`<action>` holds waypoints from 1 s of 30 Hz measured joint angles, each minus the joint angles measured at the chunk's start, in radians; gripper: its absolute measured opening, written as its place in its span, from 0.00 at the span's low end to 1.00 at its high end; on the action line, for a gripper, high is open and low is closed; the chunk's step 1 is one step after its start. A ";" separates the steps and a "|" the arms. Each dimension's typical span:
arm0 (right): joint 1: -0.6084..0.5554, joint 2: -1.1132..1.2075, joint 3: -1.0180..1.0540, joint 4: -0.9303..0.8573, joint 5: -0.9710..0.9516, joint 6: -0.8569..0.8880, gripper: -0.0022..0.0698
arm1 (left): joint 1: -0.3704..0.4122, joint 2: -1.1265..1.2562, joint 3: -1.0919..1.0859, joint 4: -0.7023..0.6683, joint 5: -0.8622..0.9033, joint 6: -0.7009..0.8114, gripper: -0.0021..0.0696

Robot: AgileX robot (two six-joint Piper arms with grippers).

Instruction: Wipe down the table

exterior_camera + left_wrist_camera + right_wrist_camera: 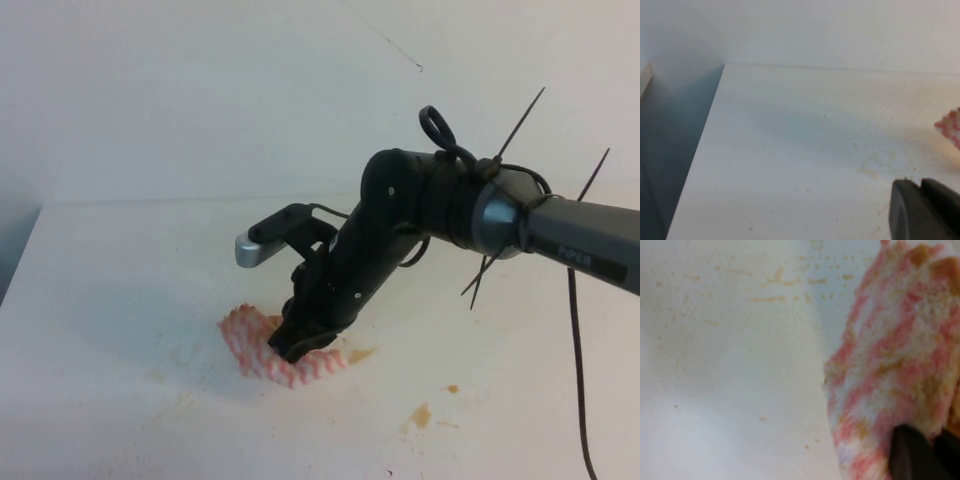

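The right gripper [300,346] pinches the pink-striped cloth [258,345] tight, down on the table [110,300] near its middle. I'd press flat and drag toward the brown stains [421,415] nearer the right edge. The left gripper [922,200] hangs above the left side; its grip I cannot tell.
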 joint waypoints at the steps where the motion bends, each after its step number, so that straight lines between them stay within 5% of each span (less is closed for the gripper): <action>1: 0.002 0.000 0.000 0.012 -0.005 0.000 0.07 | 0.000 0.000 0.000 0.000 0.000 0.000 0.03; 15: 0.024 0.101 -0.011 -0.098 -0.017 0.146 0.06 | 0.000 0.000 0.000 0.000 0.000 0.000 0.03; 30: -0.263 0.021 0.089 -0.210 0.059 0.184 0.06 | 0.000 0.000 0.000 0.000 0.000 0.000 0.03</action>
